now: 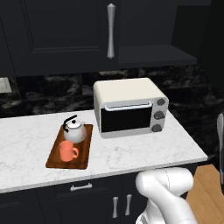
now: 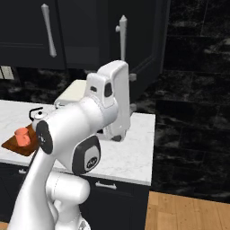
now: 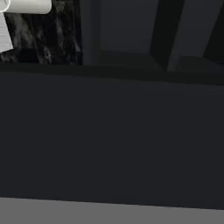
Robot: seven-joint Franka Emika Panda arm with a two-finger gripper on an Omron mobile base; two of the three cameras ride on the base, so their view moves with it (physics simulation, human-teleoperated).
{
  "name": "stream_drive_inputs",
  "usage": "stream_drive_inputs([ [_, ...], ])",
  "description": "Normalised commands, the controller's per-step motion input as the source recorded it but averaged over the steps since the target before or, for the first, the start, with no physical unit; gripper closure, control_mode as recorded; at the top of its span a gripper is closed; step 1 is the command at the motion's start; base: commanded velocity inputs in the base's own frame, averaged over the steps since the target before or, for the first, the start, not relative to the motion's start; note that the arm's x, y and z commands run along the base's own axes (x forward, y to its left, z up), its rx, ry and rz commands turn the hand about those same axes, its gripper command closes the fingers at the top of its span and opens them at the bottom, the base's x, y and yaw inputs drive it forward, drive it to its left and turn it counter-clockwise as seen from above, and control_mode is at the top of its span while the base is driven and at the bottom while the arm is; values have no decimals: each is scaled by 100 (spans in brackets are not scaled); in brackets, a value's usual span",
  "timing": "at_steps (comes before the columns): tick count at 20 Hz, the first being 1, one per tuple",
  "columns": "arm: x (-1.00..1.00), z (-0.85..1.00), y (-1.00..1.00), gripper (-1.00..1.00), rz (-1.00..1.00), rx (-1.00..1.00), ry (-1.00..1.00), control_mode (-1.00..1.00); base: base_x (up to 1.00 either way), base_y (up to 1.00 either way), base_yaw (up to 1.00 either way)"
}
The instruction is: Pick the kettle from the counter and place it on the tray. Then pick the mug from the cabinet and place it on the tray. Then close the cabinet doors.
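I am looking at a kitchen: a marble counter with a toaster oven, black wall cabinets above, dark drawers below.

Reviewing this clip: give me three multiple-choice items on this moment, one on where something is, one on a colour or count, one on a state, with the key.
1. Where is the kettle?
A. on the tray, behind the mug
B. on top of the toaster oven
C. on the bare counter left of the tray

2. How many knobs does the toaster oven front carry?
A. one
B. three
C. five

3. How does the right cabinet door stand?
A. shut flush
C. removed
B. swung open

Key: 1 A, the kettle sits on the dark board with the orange mug in front of it. 2 B, three grey knobs run down the right side. 3 B, the right base view shows the panel angled out from the unit.
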Motion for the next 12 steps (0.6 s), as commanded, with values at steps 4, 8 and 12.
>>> stream_drive_inputs([
  [4, 67, 0, 67, -100, 26, 0, 4, -100, 0, 0, 0],
  [8, 64, -6, 76, -100, 23, 0, 5, -100, 0, 0, 0],
  [12, 59, -11, 83, -100, 22, 0, 5, -100, 0, 0, 0],
])
